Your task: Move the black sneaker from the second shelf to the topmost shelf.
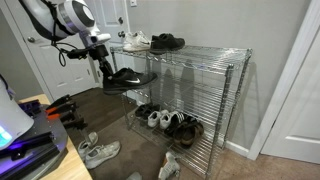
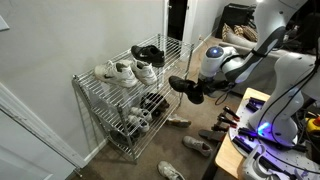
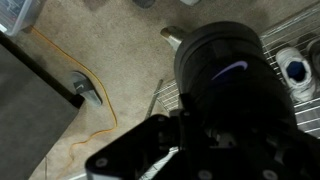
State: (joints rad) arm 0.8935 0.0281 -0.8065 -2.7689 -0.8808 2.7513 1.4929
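Observation:
My gripper (image 1: 106, 64) is shut on the black sneaker (image 1: 129, 77) and holds it in the air in front of the silver rack, between the two upper tiers in height. Both also show in an exterior view: the gripper (image 2: 206, 84) and the sneaker (image 2: 184, 88). The sneaker (image 3: 235, 90) fills the wrist view, dark, with my fingers hard to make out. The topmost shelf (image 1: 205, 49) (image 2: 98, 84) carries white sneakers (image 1: 135, 42) (image 2: 120, 72) and another black sneaker (image 1: 167, 42) (image 2: 148, 53). The second shelf (image 1: 190, 88) looks bare where it shows.
Several shoes sit on the lowest tier (image 1: 170, 121) (image 2: 143, 108). Loose light sneakers lie on the carpet (image 1: 98, 151) (image 2: 195, 143). A white door (image 1: 60, 70) stands behind the arm. A cluttered desk (image 1: 30, 135) is near the robot base.

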